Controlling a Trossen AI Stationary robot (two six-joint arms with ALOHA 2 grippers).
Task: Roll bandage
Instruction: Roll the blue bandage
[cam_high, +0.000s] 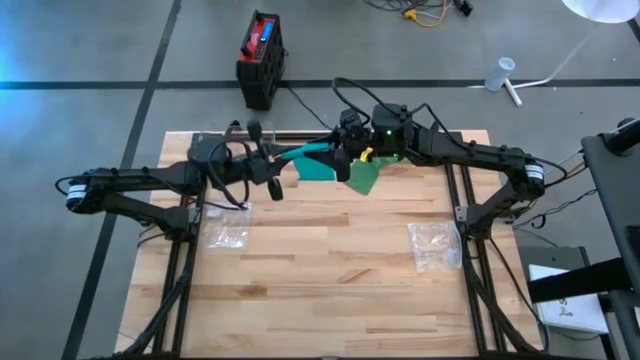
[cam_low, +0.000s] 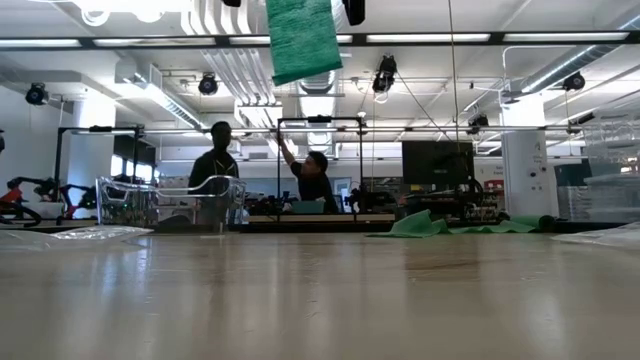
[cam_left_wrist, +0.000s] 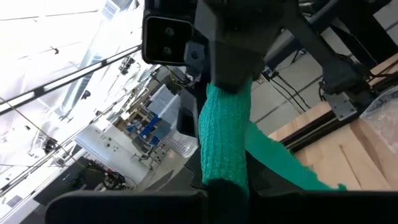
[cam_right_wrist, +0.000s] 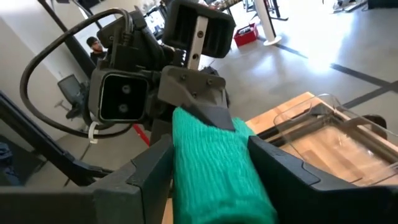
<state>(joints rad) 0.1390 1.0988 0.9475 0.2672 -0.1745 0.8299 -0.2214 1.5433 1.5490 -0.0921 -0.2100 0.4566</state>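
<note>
near half bare | plastic bags (cam_high: 228, 236) (cam_high: 433, 246) flank centre

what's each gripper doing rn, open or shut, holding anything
Left gripper: shut on the green bandage, held up above the table.
Right gripper: part open with the same bandage between its fingers, meeting the left one near the table's far edge.

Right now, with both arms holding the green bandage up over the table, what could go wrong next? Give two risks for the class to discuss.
1. The bandage is stretched between the left gripper and the right gripper; if either pulls away, it may slip out or unroll.
2. A loose tail hangs free in the air, and more lies on the table. It could snag or wind crookedly as rolling goes on.
</note>
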